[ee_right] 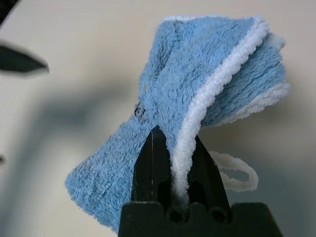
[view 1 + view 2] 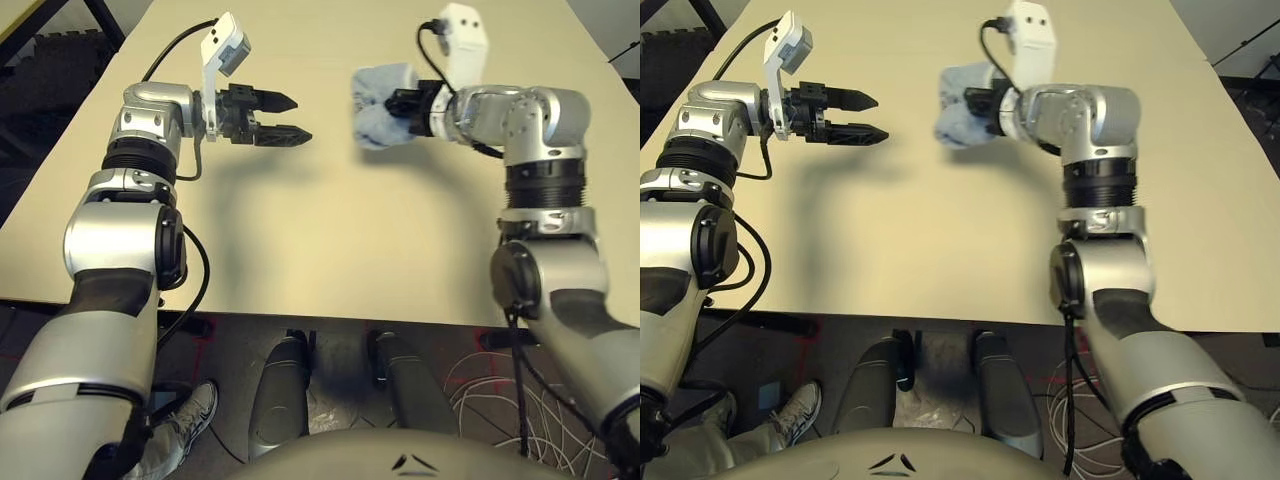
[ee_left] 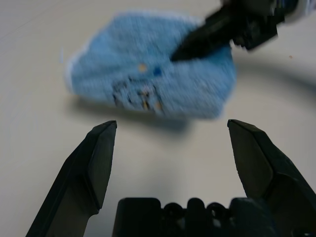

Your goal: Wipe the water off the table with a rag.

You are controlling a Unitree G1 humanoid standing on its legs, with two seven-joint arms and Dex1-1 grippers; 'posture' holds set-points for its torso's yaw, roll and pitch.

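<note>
I'm holding the right tool (image 1: pixel 174 163) clamped tight on the rag (image 2: pixel 380 105), the two black fingers (image 1: pixel 150 168) pinching a fold of the blue fuzzy cloth with its white edging running up between them. A loose white loop of thread (image 1: pixel 236 170) is hanging off beside the fingers. In the head views the rag is held bunched at about 1 o'clock from the middle of the worktop (image 2: pixel 330 240), and it's lifted clear of the surface. The left wrist view is showing the dark scribbled mark (image 3: pixel 133 94) on the cloth plus a few small amber specks (image 3: pixel 143 66) on it.

My left tool (image 2: pixel 283 118) is hanging open over at roughly 11 o'clock, fingers well apart, pointing across toward the rag with bare worktop between them.
</note>
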